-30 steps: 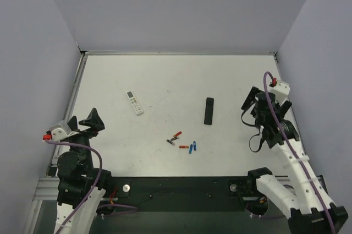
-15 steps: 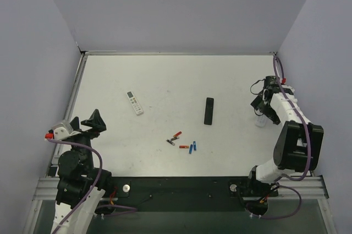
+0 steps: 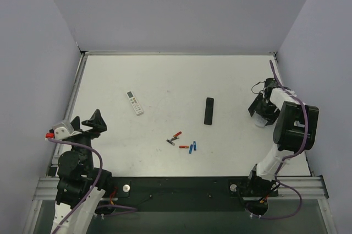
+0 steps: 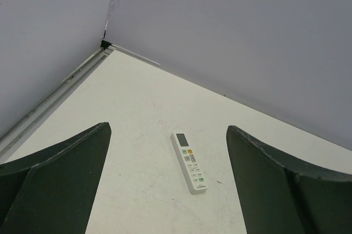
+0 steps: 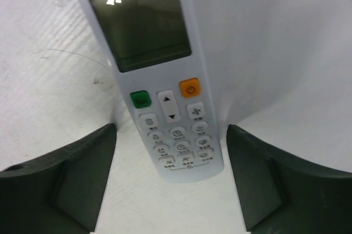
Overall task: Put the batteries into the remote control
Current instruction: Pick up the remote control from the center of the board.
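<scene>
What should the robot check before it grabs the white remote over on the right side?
1. Right pincer open: ok, it straddles the white remote without touching it.
2. Remote centred in the gap: ok, roughly.
3. Battery side facing up: not ok, the screen and buttons face up.
4. Battery lid off: cannot tell, the back is hidden.
5. Blue batteries free to pick up: ok, they lie loose mid-table near the red cells.
6. Left pincer out of the way: ok, open and empty by the left edge.
</scene>
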Action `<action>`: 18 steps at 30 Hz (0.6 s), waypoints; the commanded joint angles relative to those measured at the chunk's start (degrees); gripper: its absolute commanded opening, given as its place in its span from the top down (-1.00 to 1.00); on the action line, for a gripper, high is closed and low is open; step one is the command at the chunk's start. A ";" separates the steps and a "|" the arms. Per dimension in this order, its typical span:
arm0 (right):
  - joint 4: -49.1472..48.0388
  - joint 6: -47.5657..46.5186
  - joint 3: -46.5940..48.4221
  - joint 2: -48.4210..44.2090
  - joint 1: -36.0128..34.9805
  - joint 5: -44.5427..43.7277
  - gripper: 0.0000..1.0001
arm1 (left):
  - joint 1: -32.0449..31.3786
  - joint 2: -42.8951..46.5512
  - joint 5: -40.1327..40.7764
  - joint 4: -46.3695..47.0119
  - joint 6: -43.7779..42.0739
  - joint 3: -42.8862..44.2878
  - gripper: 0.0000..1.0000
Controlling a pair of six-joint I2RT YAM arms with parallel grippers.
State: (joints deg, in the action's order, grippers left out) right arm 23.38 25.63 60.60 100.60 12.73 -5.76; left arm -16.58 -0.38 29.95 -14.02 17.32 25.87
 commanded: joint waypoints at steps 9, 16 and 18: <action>-1.49 -1.63 -0.39 -4.52 -7.54 2.94 0.47 | -0.30 -2.66 -11.66 -1.53 5.17 3.49 -0.95; -6.93 -1.02 -4.07 -15.40 -18.34 14.09 0.63 | -0.30 -14.54 -30.36 1.88 12.90 3.58 -0.95; -11.49 0.55 -6.27 -18.32 -22.81 18.47 0.64 | -0.30 -19.01 -34.42 4.00 14.92 3.57 -0.95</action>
State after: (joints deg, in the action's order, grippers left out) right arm 17.69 24.16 57.89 89.58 -4.27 3.16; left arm -16.58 -12.80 8.80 -14.74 26.72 27.94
